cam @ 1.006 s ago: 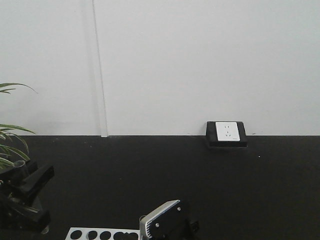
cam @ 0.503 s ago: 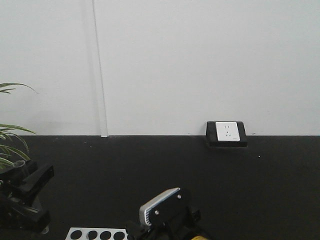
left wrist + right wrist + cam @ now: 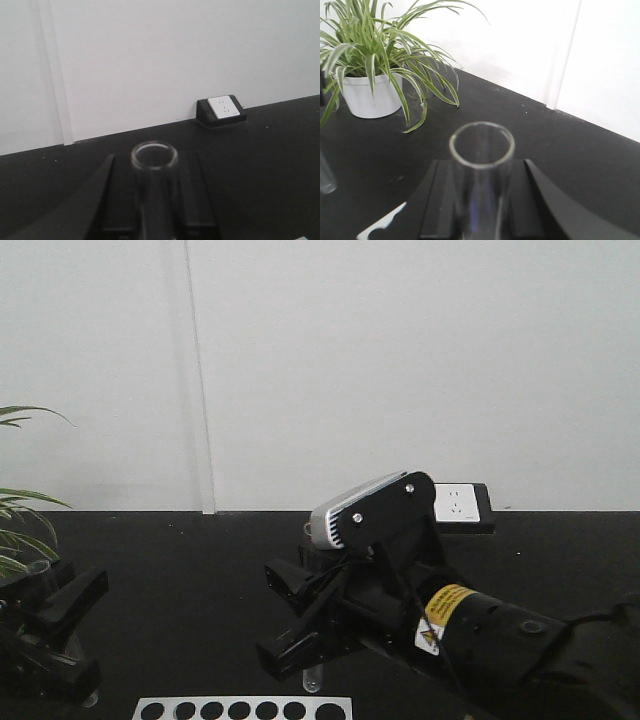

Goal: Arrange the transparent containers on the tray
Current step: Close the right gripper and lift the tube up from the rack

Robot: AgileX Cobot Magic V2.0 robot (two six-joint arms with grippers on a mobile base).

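A clear test tube (image 3: pixel 481 150) stands upright between the fingers of my right gripper (image 3: pixel 481 167), which is shut on it. In the front view this gripper (image 3: pixel 290 625) hangs above the white rack (image 3: pixel 240 708), with the tube's round bottom (image 3: pixel 312 677) just over the holes. My left gripper (image 3: pixel 154 167) is shut on a second test tube (image 3: pixel 154 156), its rim facing the camera. In the front view the left gripper (image 3: pixel 60 635) sits low at the left edge. The tray is the white rack.
A potted spider plant (image 3: pixel 375 65) stands on the black tabletop (image 3: pixel 200 570) at the left. A wall socket box (image 3: pixel 221 111) sits at the back against the white wall. The rack's corner (image 3: pixel 380 227) shows below the right gripper.
My right arm has risen from the bottom edge to mid-frame, carrying its test tube up above the rack. The left gripper has stayed put.
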